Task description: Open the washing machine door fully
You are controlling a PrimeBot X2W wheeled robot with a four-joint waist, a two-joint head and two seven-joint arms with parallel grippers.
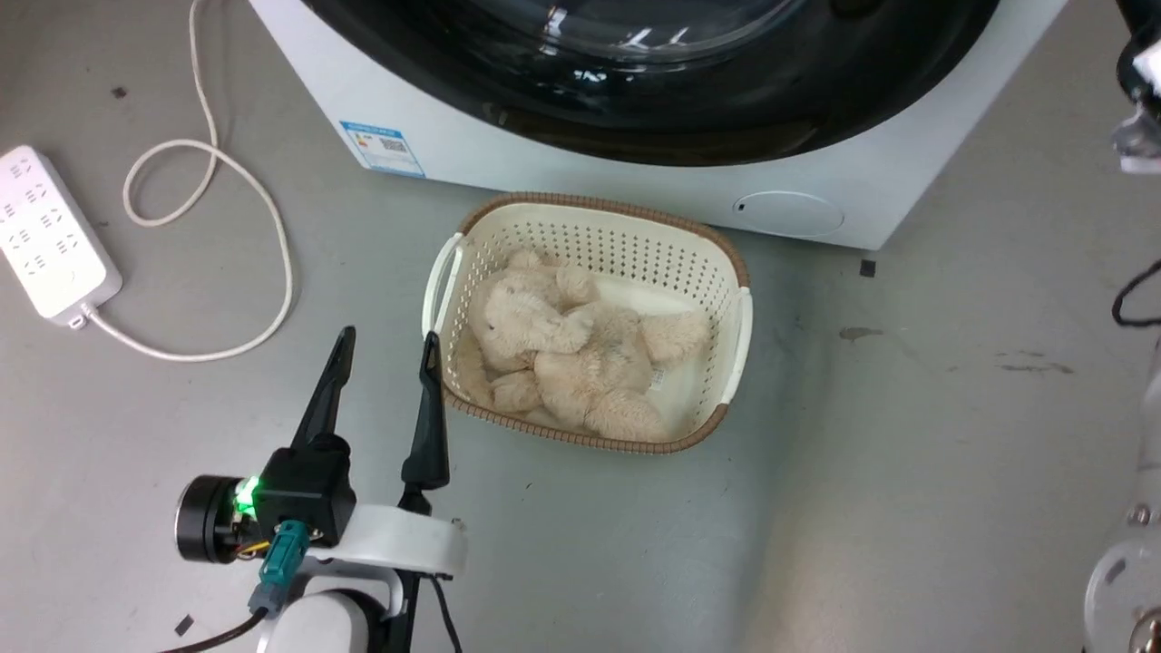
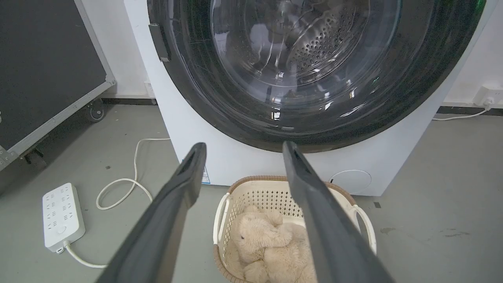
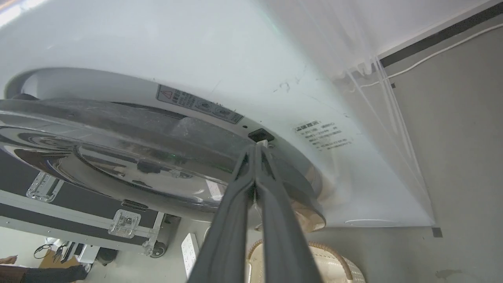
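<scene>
The washing machine door (image 2: 314, 122), a glossy black disc with a clear glass bowl, faces my left wrist view; the steel drum shows through the glass. Its lower rim (image 1: 653, 118) tops the head view, on the white washing machine (image 1: 472, 154). My left gripper (image 1: 388, 340) is open over the floor, left of the basket, with nothing between its fingers (image 2: 244, 146). My right gripper (image 3: 256, 151) is shut, fingers pressed together, tips at the door's edge (image 3: 118, 157) beside a small black latch hole. On that side the door stands slightly off the white front (image 3: 196, 51).
A cream basket (image 1: 736, 308) holding a beige teddy bear (image 1: 571, 354) sits on the floor right below the door. A white power strip (image 1: 50, 236) and its looped cable (image 1: 263, 209) lie to the left. A black wheeled case (image 2: 39, 70) stands left of the machine.
</scene>
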